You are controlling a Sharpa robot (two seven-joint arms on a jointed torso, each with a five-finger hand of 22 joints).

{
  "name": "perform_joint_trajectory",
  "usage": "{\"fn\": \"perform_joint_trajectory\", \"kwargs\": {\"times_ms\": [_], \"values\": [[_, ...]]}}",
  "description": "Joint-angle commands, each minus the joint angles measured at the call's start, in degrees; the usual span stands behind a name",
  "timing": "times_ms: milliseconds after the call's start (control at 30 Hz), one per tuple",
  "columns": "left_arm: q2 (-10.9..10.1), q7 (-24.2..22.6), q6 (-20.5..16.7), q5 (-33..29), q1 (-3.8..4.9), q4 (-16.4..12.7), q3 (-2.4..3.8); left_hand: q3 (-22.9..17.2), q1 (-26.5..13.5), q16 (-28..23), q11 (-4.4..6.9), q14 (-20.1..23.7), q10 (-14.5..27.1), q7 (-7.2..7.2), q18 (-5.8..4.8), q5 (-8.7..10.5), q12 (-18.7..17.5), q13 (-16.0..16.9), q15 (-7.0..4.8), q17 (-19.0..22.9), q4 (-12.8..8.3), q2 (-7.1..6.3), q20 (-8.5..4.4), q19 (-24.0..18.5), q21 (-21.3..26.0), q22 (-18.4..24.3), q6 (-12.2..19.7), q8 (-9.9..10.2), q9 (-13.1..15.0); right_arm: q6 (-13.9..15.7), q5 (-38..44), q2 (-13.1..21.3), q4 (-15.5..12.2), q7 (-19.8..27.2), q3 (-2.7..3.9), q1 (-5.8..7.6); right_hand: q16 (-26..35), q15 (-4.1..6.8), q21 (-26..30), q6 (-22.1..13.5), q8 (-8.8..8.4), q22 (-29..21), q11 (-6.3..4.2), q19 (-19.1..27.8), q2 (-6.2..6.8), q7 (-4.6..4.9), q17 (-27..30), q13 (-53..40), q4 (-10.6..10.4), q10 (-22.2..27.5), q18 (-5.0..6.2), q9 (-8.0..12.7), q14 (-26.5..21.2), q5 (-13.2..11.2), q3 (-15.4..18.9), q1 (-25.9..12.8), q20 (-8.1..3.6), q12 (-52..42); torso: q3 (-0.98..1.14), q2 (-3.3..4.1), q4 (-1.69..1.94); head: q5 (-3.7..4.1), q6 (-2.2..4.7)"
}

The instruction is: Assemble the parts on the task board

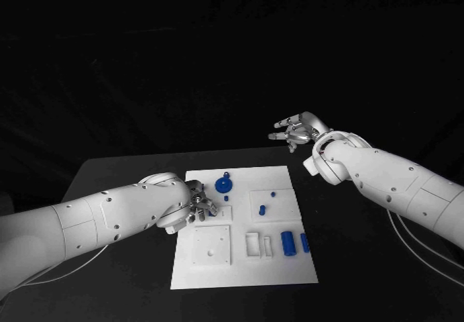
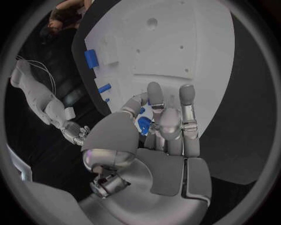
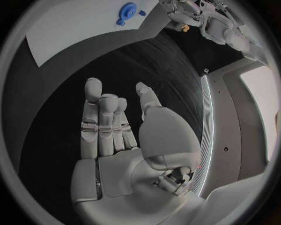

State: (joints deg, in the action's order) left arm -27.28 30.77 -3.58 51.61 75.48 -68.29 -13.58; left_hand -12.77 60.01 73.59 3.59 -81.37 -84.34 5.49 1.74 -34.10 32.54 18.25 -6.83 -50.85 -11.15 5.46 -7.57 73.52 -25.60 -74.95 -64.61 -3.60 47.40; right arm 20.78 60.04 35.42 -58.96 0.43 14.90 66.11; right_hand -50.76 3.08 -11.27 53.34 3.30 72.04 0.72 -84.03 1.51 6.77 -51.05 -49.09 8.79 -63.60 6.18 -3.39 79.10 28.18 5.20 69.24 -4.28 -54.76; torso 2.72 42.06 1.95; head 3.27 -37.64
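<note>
The white task board (image 1: 242,265) lies in the middle of the black table. My left hand (image 1: 198,206) hovers at the board's left edge and pinches a small blue part (image 2: 144,124) between thumb and fingers. On the board lie a round blue part with a knob (image 1: 224,184), three small blue pegs (image 1: 273,194) (image 1: 261,210) and two blue cylinders (image 1: 287,242) (image 1: 304,243). My right hand (image 1: 300,129) is raised beyond the board's far right corner, fingers spread, holding nothing. In the right wrist view, that hand (image 3: 117,131) shows an empty palm, with the round part (image 3: 127,9) far off.
A raised square plate (image 1: 211,244) and small white slots (image 1: 257,243) occupy the board's near half. Another square plate (image 1: 273,203) sits at the right. Black table (image 1: 116,282) surrounds the board; cables (image 1: 426,251) trail beside my right arm.
</note>
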Motion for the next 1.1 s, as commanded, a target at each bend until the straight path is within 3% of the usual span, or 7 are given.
{"fn": "perform_joint_trajectory", "kwargs": {"times_ms": [33, 467, 1100], "values": [[0.5, -1.4, 2.5, -1.8, -0.26, -0.3, -0.09, 0.0, 0.5, 0.3, 0.89, -0.5, -2.5, -7.77, -0.03, 0.34, 0.4, 0.1, -0.03, -0.2, 0.6, 1.46, 0.32, 0.3, 0.3, -1.1, -14.3, -0.4, 0.1, -1.0, 0.2, -0.1, 0.2, 0.0, 0.04, 0.00, 0.2, 0.21, 0.2, 0.1, 0.12, -0.1, -0.05, -1.8, -0.34, 0.07, 0.1, 0.0, 0.4, 0.2, 0.77, -0.1, -0.3, 0.2, 0.0, -0.3, 0.00, -0.3, 0.00, -0.01, 0.01, 0.04, -0.04], [1.1, -1.7, 2.4, -1.9, -0.12, 0.5, -0.06, -0.1, 0.1, 0.5, 0.92, -0.6, -2.5, -7.83, 0.08, 2.00, 0.6, 0.3, -0.04, -0.3, 1.3, 2.17, 0.40, 0.3, 0.3, -1.0, -14.4, -0.3, 0.4, -1.4, 0.3, -0.2, 0.4, -0.1, 0.03, -0.02, 0.2, 0.21, 0.3, 0.0, 0.12, 0.0, -0.06, -1.8, -0.50, 0.09, 0.1, 0.1, 1.0, 0.3, 0.77, -0.1, -0.3, 0.4, -0.2, -0.2, -0.01, -0.3, -0.02, 0.00, -0.03, 0.19, 0.08], [2.5, -1.1, 5.5, -1.0, 0.30, 2.3, -0.03, -0.3, 0.5, 0.6, 0.93, -0.6, -2.5, -7.85, 0.05, 2.14, 0.7, 0.4, -0.06, -0.5, 1.0, 2.13, 0.37, 0.3, 0.2, -1.1, -14.4, -0.3, 0.7, -1.9, 0.3, -0.6, 0.8, -0.1, 0.03, -0.21, 0.2, 0.22, 0.3, 0.0, 0.13, 0.0, -0.06, -1.8, -0.65, 0.10, 0.1, 0.1, 1.7, 0.3, 0.76, -0.1, -0.3, 0.7, -0.6, -0.5, -0.02, -0.2, -0.04, -0.06, -0.01, 0.61, 0.01]]}}
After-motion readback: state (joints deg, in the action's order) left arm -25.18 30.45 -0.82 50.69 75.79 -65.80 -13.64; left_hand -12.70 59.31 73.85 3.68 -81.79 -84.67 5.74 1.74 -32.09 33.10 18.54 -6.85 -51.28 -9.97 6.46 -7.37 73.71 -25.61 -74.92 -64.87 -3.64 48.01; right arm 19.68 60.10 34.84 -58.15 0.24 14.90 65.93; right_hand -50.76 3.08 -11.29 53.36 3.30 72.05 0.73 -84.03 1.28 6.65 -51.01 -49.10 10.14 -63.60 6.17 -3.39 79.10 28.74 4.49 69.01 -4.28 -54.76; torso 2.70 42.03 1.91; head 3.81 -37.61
